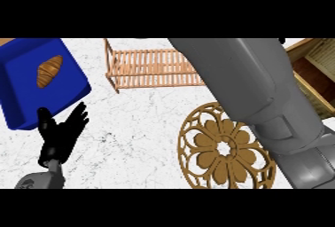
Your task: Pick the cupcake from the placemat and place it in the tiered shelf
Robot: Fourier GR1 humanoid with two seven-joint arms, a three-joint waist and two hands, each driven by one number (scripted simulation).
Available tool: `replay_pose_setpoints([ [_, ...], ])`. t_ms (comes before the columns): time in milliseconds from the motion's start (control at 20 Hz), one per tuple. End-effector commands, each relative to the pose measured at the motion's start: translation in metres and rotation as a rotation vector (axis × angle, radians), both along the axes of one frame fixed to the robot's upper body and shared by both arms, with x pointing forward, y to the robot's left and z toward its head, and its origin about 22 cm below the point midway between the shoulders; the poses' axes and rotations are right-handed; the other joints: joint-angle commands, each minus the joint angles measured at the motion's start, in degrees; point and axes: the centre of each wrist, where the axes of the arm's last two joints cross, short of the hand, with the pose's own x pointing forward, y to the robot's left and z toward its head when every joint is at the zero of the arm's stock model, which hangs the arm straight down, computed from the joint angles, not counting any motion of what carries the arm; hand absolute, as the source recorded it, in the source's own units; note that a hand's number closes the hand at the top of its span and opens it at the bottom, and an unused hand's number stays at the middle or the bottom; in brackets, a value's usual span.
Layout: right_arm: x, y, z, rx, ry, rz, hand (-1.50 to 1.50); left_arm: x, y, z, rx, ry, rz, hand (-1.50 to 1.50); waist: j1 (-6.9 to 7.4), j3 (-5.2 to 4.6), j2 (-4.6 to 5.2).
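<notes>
A round brown placemat (222,150) with a flower pattern lies on the counter at the lower right, and no cupcake shows on it. The wooden tiered shelf (152,67) stands at the back centre. My right forearm (262,93) rises from the lower right to the top edge, covering the shelf's right end and part of the placemat. Its hand is outside the view, and the cupcake is nowhere visible. My left hand (60,133) rests open at the lower left, fingers up.
A blue tray (26,102) sits at the back left with a croissant (49,71) on it, just beyond my left hand. A wooden structure (314,71) borders the white marble counter (137,128) at the right.
</notes>
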Motion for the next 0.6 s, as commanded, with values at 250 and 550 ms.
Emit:
replay_pose_setpoints([
  [250, 0.026, -0.008, -0.03, -0.006, -0.042, 0.011, 1.5, -0.001, -0.007, -0.013, -0.015, -0.002, 0.011, 0.0, -0.01, -0.01, 0.07],
  [550, 0.03, -0.012, -0.014, 0.003, -0.047, 0.061, 1.5, -0.011, 0.008, -0.006, -0.003, -0.002, 0.001, 0.0, 0.25, 0.01, -0.08],
])
